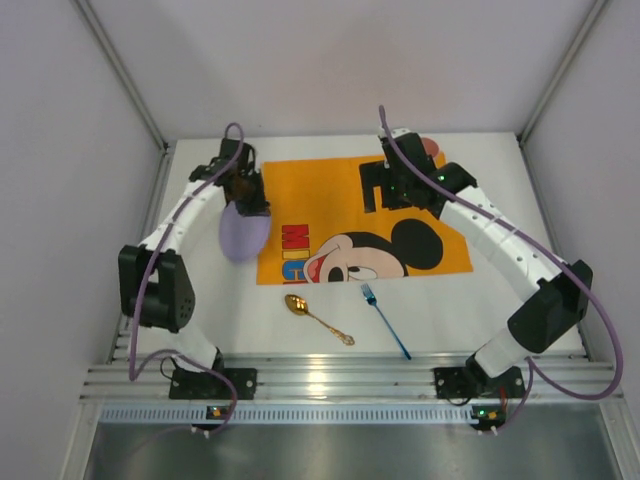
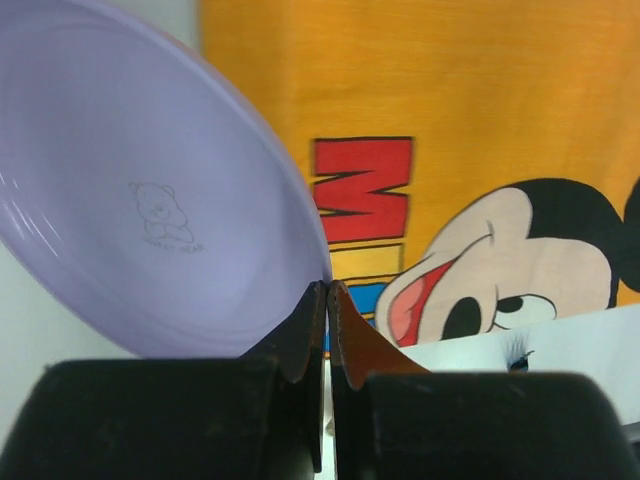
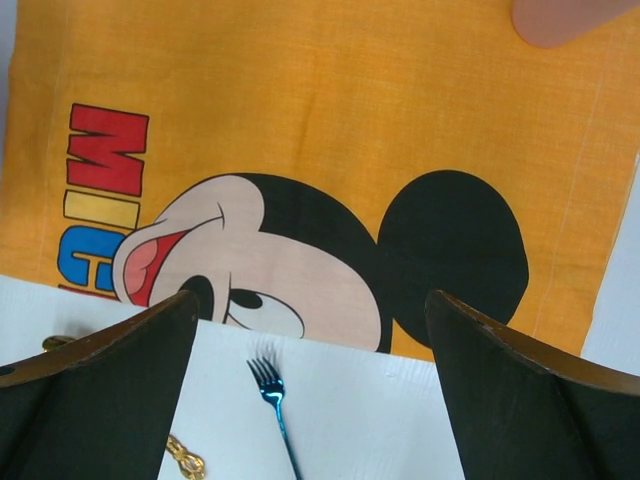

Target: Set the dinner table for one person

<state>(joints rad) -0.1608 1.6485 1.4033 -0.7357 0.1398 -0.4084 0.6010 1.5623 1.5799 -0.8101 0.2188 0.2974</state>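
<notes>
A lavender plate (image 1: 243, 233) hangs tilted at the left edge of the orange Mickey Mouse placemat (image 1: 330, 190) on the white dinner table (image 1: 450, 310). My left gripper (image 1: 245, 196) is shut on the plate's far rim. In the left wrist view the two fingers pinch the rim of the plate (image 2: 150, 190) at the left gripper (image 2: 328, 287). My right gripper (image 1: 385, 193) hovers open over the placemat's far right part. The right wrist view shows nothing between the wide-apart fingers of the right gripper (image 3: 312, 298).
A gold spoon (image 1: 318, 318) and a blue fork (image 1: 385, 322) lie on the table just in front of the placemat; the fork (image 3: 272, 392) also shows below the right gripper. A pink cup (image 1: 430, 147) stands at the placemat's far right corner. Grey walls close in both sides.
</notes>
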